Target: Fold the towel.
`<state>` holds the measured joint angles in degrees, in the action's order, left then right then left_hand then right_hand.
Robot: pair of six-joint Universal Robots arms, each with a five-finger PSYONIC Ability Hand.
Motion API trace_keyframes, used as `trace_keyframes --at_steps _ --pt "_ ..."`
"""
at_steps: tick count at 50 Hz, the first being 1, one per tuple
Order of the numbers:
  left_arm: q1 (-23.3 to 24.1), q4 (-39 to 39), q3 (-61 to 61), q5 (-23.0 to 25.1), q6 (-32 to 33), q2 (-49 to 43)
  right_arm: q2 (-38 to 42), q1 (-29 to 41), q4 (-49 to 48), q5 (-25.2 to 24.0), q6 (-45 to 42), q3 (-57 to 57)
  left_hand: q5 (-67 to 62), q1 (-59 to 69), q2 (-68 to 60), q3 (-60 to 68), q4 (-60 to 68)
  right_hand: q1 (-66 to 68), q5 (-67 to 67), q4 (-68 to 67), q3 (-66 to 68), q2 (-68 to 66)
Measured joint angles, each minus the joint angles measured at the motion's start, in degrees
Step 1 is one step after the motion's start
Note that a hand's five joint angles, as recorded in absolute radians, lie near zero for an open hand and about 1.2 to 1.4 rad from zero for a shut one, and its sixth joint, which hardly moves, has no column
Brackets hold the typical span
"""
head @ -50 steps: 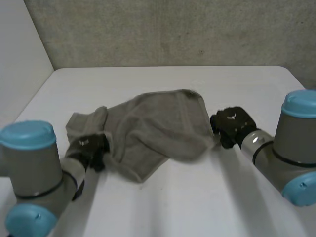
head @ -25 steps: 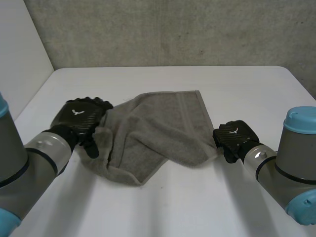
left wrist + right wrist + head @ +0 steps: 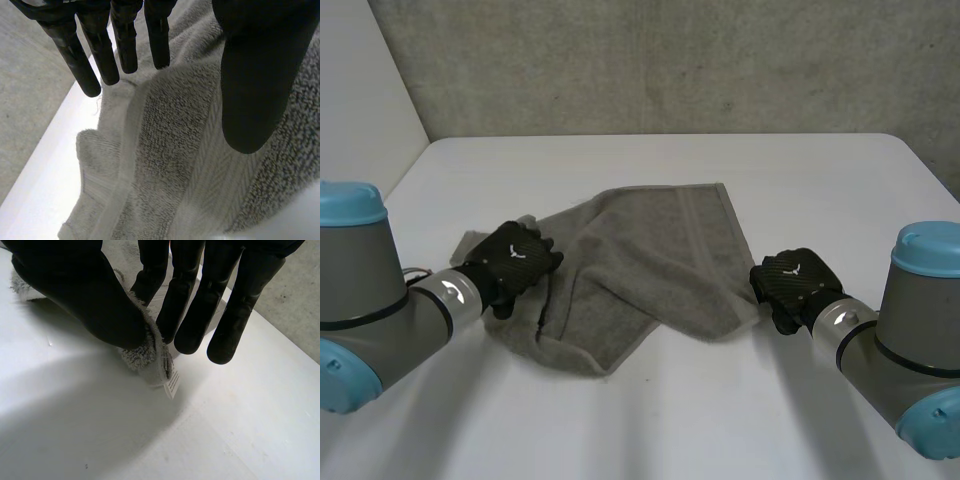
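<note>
Grey towel (image 3: 650, 265) lies rumpled near the middle of the white surface (image 3: 670, 420). It is not flat: the far right part is spread smooth, the left end is bunched, and a loose fold runs along the near edge.

Left hand (image 3: 515, 262) sits over the bunched left end of the towel, back of the hand upward. In the left wrist view its fingers (image 3: 102, 55) are straight and spread. The thumb (image 3: 252, 75) is straight too and well apart from them, with nothing caught between (a relaxed hand, gripping nothing). The towel (image 3: 160, 130) lies under the palm, its pile and a ribbed woven band (image 3: 202, 170) plain to see. Whether the fingertips touch the cloth I cannot tell. A strip of bare surface runs beside the towel's edge, past the fingertips.

Right hand (image 3: 792, 285) is at the towel's right corner, at the edge of the cloth. In the right wrist view its thumb (image 3: 85, 295) bears on the towel's corner (image 3: 150, 357), and the cloth is pinched between the thumb and nearly straight fingers (image 3: 185, 315). A small white label (image 3: 172, 385) sticks out of that corner, low over the surface (image 3: 225, 440).

A grey concrete wall (image 3: 670, 60) stands behind the surface.
</note>
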<state>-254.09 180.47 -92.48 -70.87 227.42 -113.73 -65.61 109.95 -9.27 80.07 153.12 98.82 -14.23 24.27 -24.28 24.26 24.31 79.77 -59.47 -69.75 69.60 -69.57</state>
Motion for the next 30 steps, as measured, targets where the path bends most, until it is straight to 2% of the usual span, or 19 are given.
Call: trace_keyframes --at_steps 4,6,8,9,10,13,15,25,30 --pt "0.02 0.13 -0.28 -0.08 0.29 -0.9 0.21 0.0 -0.06 0.0 -0.01 -0.03 -0.92 1.05 -1.08 1.14 0.92 0.0 -0.01 0.0 0.0 0.0" --pt "0.04 0.24 -0.45 -0.11 0.26 -1.1 0.31 0.0 -0.11 0.0 -0.02 -0.05 -4.73 5.42 -5.53 4.91 4.92 0.0 -0.01 0.0 0.0 0.0" --pt "0.06 0.38 -0.68 -0.16 0.19 -1.3 0.45 0.0 -0.19 0.0 -0.04 -0.08 -10.16 11.3 -11.26 11.24 10.41 0.0 0.0 0.0 0.0 0.0" --pt "0.09 0.54 -0.82 -0.19 0.13 -1.39 0.61 0.0 -0.28 -0.01 -0.05 -0.09 -19.0 19.84 -20.0 20.02 19.14 0.0 0.0 0.0 0.0 0.0" --pt "0.1 0.63 -0.88 -0.2 0.09 -1.44 0.72 0.0 -0.35 -0.03 -0.06 -0.1 -21.21 21.67 -21.75 21.26 21.23 0.0 0.0 0.0 0.0 0.0" --pt "0.14 1.15 -1.01 -0.26 -0.07 -1.41 1.01 0.0 -0.49 -0.05 -0.06 -0.2 -35.76 36.48 -36.89 36.1 36.11 0.0 -0.01 0.0 0.0 0.0" --pt "0.16 1.8 -1.02 -0.32 -0.3 -1.15 1.18 0.0 -0.56 -0.08 0.0 -0.39 -39.76 39.41 -40.62 40.4 40.52 0.0 0.0 0.0 0.0 0.0" --pt "0.51 4.26 0.31 -0.85 -1.76 5.07 -1.01 -1.74 2.26 0.27 0.8 -4.7 -43.57 42.06 -45.24 45.05 45.17 0.0 -0.01 0.0 0.0 0.0" --pt "0.7 4.78 2.7 -1.07 -7.06 12.47 -6.77 -3.27 8.96 0.42 1.73 -10.45 -43.7 42.06 -45.37 45.16 45.37 0.0 0.0 0.0 0.0 -0.01"
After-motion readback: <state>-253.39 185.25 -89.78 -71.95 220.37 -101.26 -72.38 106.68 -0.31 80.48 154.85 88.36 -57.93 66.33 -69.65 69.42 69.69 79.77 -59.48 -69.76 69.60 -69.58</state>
